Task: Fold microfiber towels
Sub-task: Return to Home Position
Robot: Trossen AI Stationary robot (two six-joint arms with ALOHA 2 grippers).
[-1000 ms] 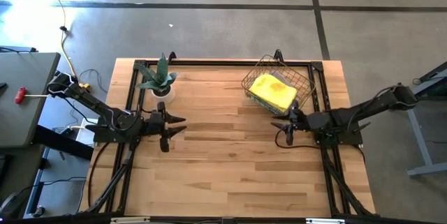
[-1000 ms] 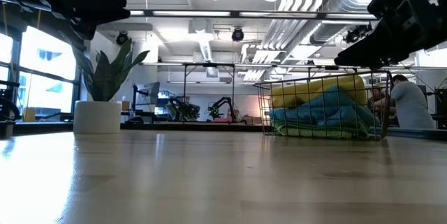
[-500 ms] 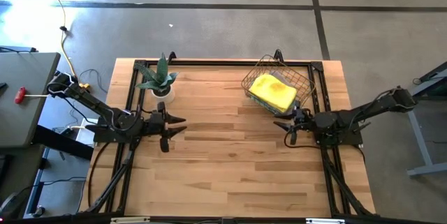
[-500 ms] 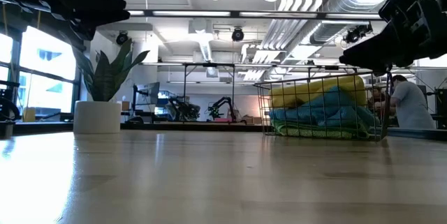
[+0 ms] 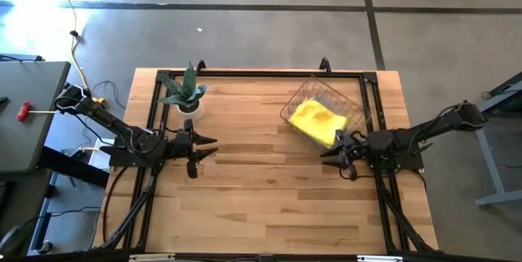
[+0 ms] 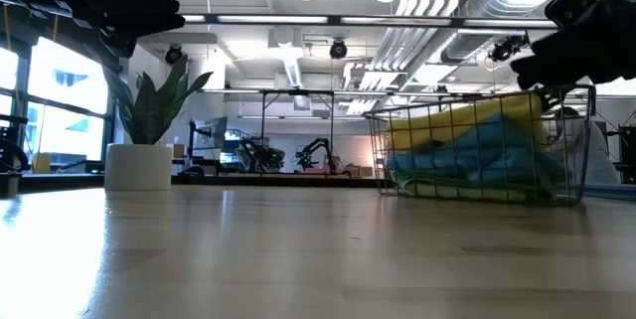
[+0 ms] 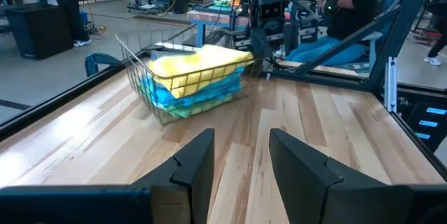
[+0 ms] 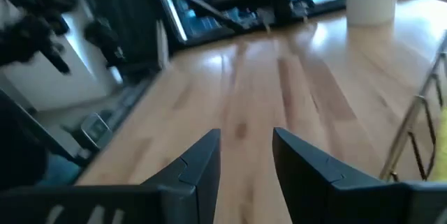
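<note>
Presently, read the counter [image 5: 261,205] from above as a clock face. At 9 o'clock the left tool [image 7: 241,144] hovers over bare wood, fingers apart and holding nothing, as suits a parked arm. At 11 o'clock stands a potted plant [image 5: 186,97], well apart from the work.

At 2 o'clock sits the wire basket [image 5: 338,95], skewed to the counter edges. The microfiber towels [image 5: 316,121] are stacked inside, yellow on top, blue beneath, green lowest; the wires probably hide the full count. At 3 o'clock the right tool [image 8: 246,140] is just beside the basket, fingers apart and empty.

Every towel in view is in the basket, so folding appears complete. Nudging the basket is judged the step in hand.
</note>
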